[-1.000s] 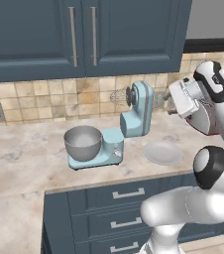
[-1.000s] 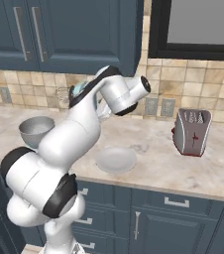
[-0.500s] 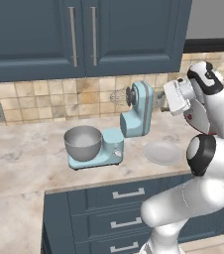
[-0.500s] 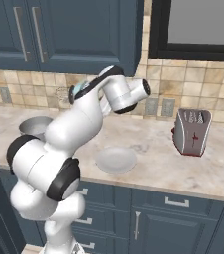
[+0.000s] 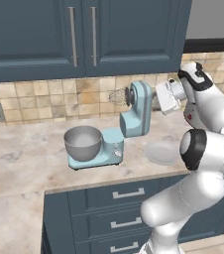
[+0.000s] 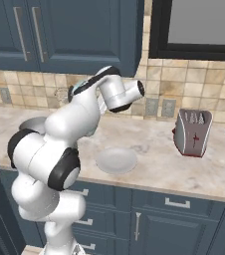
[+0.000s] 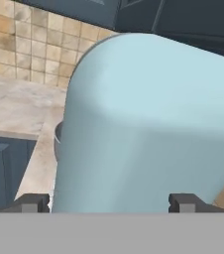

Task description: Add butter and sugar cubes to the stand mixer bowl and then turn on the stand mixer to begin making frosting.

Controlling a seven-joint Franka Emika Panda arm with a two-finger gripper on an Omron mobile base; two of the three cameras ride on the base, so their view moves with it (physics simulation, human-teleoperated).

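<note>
The light-blue stand mixer [image 5: 134,113] stands on the counter with its head tilted up and its wire whisk [image 5: 116,96] pointing left. On its base sits the grey metal stand mixer bowl [image 5: 83,142]. My gripper [image 5: 157,100] hangs right behind the mixer's head, at head height. In the hand view the blue head [image 7: 143,124] looms close, and my gripper [image 7: 109,203] is open, its dark fingertips [image 7: 32,202] wide apart in front of the head. In the right base view my arm covers most of the mixer [image 6: 77,88] and bowl [image 6: 32,124]. The butter and sugar cubes are out of view.
A round white plate [image 5: 162,153] lies on the counter right of the mixer, below my hand. A silver toaster [image 6: 192,132] stands further right. Dark blue wall cabinets [image 5: 84,34] hang above, and a tiled wall runs behind the counter.
My hand has swung left, closing in on the back of the mixer's head. Mixer, bowl and plate have stayed put.
</note>
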